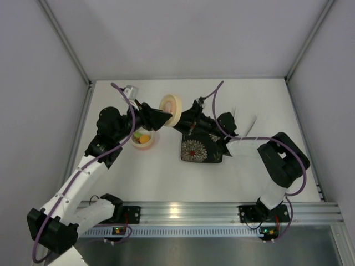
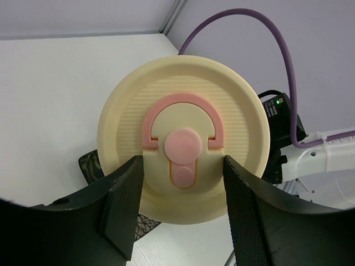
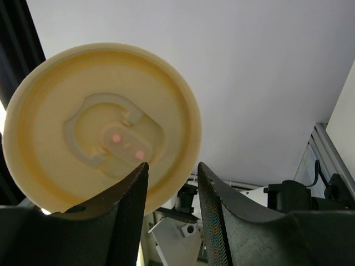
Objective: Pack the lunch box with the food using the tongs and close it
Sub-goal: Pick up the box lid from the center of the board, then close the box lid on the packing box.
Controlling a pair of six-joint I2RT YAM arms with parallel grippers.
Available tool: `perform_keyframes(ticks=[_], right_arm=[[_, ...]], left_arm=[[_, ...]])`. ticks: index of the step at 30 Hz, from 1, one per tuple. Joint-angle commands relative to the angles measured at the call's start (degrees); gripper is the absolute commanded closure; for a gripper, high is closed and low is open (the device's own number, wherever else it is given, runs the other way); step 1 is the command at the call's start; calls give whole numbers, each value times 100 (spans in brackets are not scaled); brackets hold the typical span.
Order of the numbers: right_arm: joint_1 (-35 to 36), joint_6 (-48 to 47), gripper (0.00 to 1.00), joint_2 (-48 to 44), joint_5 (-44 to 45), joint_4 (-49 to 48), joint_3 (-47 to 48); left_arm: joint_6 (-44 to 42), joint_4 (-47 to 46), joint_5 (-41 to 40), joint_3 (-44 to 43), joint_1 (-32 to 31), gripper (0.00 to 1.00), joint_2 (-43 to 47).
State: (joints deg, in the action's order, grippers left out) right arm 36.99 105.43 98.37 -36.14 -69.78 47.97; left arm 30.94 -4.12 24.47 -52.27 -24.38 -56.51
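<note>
**Top external:** The lunch box [image 1: 149,146] is seen upright on the white table [image 1: 166,177], left of the black floral plate [image 1: 201,149] and apart from it. The food is seen inside the tub: an orange piece [image 1: 145,139] and a green piece [image 1: 137,134] are made out, while the cream piece cannot be told. The cream lid [image 1: 171,104] is held on edge in the air, above the gap between tub and plate. The left gripper [image 1: 165,116] is placed at the lid from the left and the right gripper [image 1: 181,118] from the right. Two thin pale lines right of the plate are taken for the tongs [image 1: 253,122], partly hidden by the right arm.

**Left wrist:** The lid [image 2: 183,83] is shown face-on, with its pink arched handle [image 2: 183,104] toward the camera. The left gripper [image 2: 183,177] is pressed onto the lid's lower middle, one finger at each foot of the handle. A corner of the plate [image 2: 90,167] is seen behind the lid.

**Right wrist:** The plain underside of the lid [image 3: 100,111] is shown, upper left. The right gripper [image 3: 173,185] is spread, with open background seen between its fingers [image 3: 128,216]. The lid's lower rim is passed behind the nearer finger, and contact cannot be told.
</note>
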Motion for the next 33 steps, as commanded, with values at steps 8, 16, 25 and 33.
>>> perform_keyframes(ticks=[8,16,25,33], right_arm=[[-332,-1181,60,-1038,546,1483,-516],[-640,-2647,60,-2075,1082,3776,-832],[-720,-4415,61,-3359,2189,6246,-675],[-720,-5005,61,-3904,2287,6934,-683]], left_arm=[[-140,95,-407,-292,-14,100,246],[-343,1516,-1917,-924,-14,100,80],[-317,2416,-3904,-1119,-14,100,-676],[-97,2671,-4512,-1005,-14,100,-1528]])
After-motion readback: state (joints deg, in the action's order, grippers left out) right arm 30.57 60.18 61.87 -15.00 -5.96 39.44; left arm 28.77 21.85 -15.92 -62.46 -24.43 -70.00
